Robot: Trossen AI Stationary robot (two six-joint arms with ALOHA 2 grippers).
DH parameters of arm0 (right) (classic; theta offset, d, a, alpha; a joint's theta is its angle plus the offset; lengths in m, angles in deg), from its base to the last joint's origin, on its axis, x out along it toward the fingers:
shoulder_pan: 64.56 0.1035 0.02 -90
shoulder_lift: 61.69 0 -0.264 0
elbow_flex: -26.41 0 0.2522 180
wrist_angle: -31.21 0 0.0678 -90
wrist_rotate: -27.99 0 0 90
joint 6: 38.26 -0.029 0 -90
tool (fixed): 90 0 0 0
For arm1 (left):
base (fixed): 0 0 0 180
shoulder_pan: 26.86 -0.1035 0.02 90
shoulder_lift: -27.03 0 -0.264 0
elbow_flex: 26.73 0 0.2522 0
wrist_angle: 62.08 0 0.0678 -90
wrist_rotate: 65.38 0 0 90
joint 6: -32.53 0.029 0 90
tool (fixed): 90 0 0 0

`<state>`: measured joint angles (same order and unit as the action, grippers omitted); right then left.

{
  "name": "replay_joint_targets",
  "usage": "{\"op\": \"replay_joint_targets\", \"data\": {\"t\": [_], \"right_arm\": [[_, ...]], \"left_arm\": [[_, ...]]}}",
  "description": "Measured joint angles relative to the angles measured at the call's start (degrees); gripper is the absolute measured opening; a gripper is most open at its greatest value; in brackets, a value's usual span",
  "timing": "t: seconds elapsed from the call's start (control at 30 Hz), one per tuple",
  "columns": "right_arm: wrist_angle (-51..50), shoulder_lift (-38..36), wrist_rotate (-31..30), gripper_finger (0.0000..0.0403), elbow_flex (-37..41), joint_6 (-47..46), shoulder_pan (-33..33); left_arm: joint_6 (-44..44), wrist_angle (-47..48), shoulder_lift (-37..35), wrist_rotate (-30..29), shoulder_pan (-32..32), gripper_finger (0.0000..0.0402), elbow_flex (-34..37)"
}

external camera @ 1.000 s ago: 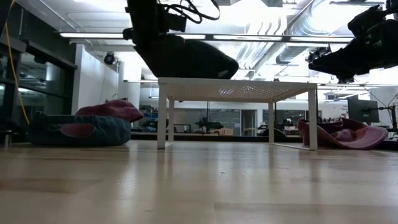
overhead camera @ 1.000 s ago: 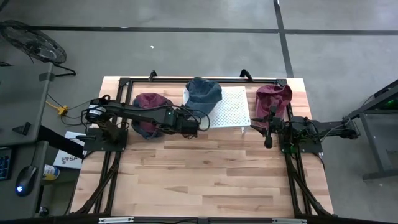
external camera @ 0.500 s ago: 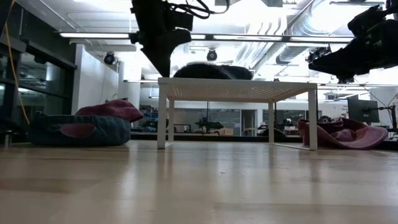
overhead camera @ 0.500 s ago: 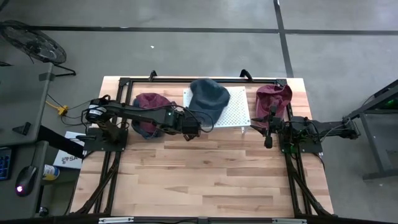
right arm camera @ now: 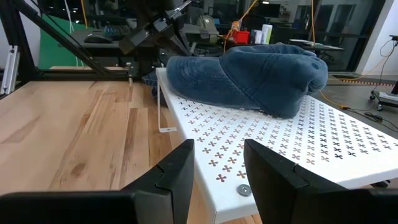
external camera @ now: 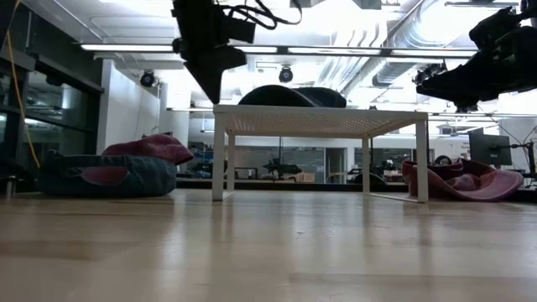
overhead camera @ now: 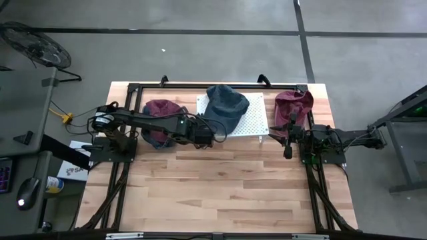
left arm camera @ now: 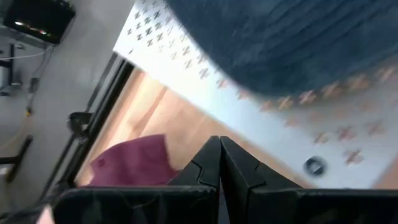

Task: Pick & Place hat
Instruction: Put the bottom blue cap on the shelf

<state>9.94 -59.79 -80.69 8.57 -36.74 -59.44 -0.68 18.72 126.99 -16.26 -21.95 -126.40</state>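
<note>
A blue denim hat now lies on the white perforated stand at twelve o'clock on the tabletop, having hung from the left arm a second ago. The left gripper is at the stand's nine o'clock edge, fingers pressed together and holding nothing. The placement looks done. Maroon hats wait at ten and two o'clock. The right gripper hovers at three o'clock, spread and empty.
</note>
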Motion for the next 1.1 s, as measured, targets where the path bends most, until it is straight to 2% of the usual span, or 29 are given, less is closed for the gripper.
{"op": "replay_joint_targets", "data": {"t": [0.13,0.3,0.53,0.67,0.83,1.1], "right_arm": [[0.00,-0.01,0.00,0.0133,0.00,0.00,0.01],[0.00,-0.01,0.00,0.0133,0.00,0.00,0.00],[0.00,-0.01,0.00,0.0133,0.00,0.00,0.00],[0.00,-0.01,0.00,0.0133,0.00,0.00,0.01],[0.00,-0.01,0.00,0.0133,0.00,0.00,0.01],[0.00,-0.01,0.00,0.0133,0.00,0.00,0.00]], "left_arm": [[-0.18,5.29,-0.06,-2.21,0.65,0.0003,0.00],[-1.28,12.75,-0.06,-11.58,4.57,0.0003,0.02],[-1.47,20.40,-0.10,-29.86,16.13,0.0003,0.04],[-0.26,19.45,-0.15,-34.72,22.66,0.0003,0.04],[1.74,10.57,-0.17,-36.22,28.04,0.0003,0.07],[2.97,-18.72,-0.17,-36.68,28.72,0.0003,0.07]]}}
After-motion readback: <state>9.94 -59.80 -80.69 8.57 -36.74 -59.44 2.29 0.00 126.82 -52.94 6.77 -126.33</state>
